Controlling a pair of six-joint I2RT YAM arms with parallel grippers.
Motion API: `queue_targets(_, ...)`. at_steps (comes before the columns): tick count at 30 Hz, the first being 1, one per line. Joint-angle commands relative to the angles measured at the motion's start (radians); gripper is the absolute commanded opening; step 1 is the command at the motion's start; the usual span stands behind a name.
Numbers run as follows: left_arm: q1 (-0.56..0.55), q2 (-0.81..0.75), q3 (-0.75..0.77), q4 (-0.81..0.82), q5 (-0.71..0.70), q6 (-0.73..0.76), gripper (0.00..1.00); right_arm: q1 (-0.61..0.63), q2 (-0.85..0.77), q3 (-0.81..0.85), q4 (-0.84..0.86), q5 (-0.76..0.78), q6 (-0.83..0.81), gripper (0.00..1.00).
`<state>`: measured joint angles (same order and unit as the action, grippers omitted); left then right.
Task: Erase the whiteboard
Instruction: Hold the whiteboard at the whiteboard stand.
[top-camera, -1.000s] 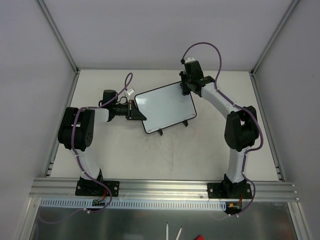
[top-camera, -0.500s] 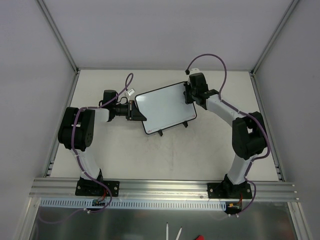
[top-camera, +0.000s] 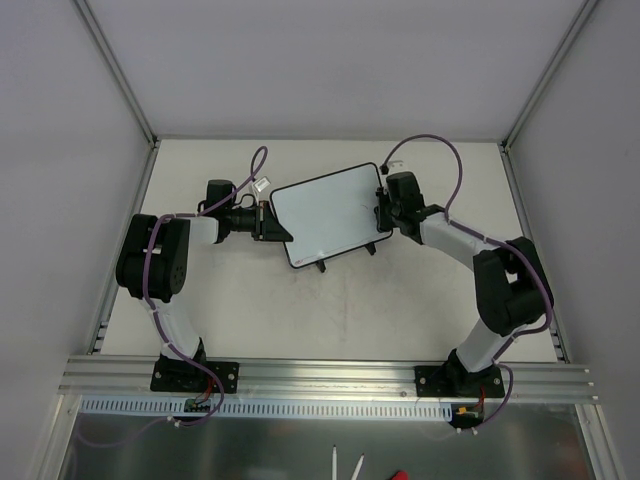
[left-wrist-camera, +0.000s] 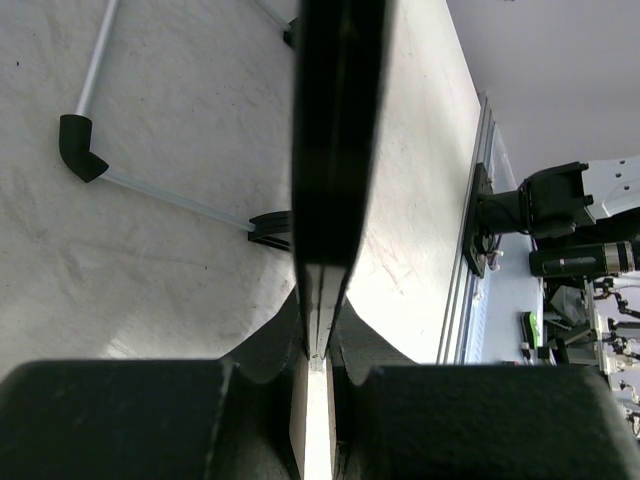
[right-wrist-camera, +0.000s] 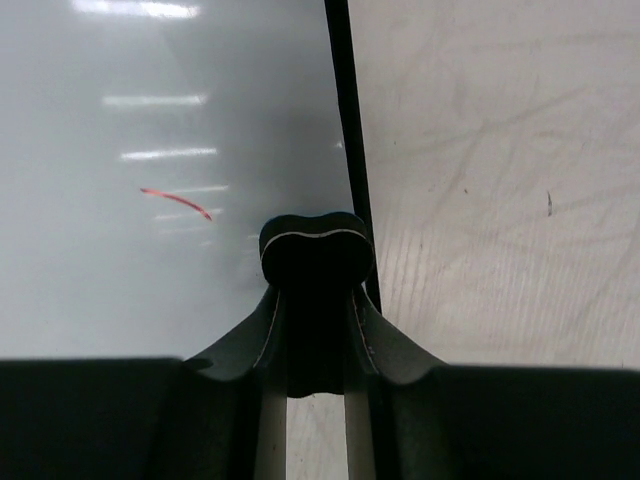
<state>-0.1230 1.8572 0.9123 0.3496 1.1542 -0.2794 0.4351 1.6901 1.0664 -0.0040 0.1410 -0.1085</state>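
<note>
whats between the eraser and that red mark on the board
Only bare whiteboard. In the right wrist view the red mark lies up-left of the eraser pinched in the right tool, nothing between them.

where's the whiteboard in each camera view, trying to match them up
Top external: whiteboard lies tilted near the middle of the table.
Left wrist: whiteboard seen edge-on, a dark strip running up the centre from the left fingers clamping it.
Right wrist: whiteboard fills the left half, with one red mark.
Shared landmark: its thin black rim against the beige table.
</note>
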Motion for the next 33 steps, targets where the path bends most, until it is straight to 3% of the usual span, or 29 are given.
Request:
queue_targets(1, 0.009, -0.012, 0.013, -0.037, -0.044, 0.008, 0.00, -0.004, -0.029, -0.063, -0.071, -0.018, 0.050, 0.00)
queue_targets(13, 0.008, -0.012, 0.013, -0.038, -0.044, 0.009, 0.00, 0.022, -0.043, -0.125, -0.134, 0.052, 0.085, 0.00)
queue_targets(33, 0.010, -0.009, 0.017, -0.041, -0.044, 0.009, 0.00, 0.022, -0.013, -0.135, -0.248, 0.043, 0.153, 0.00)
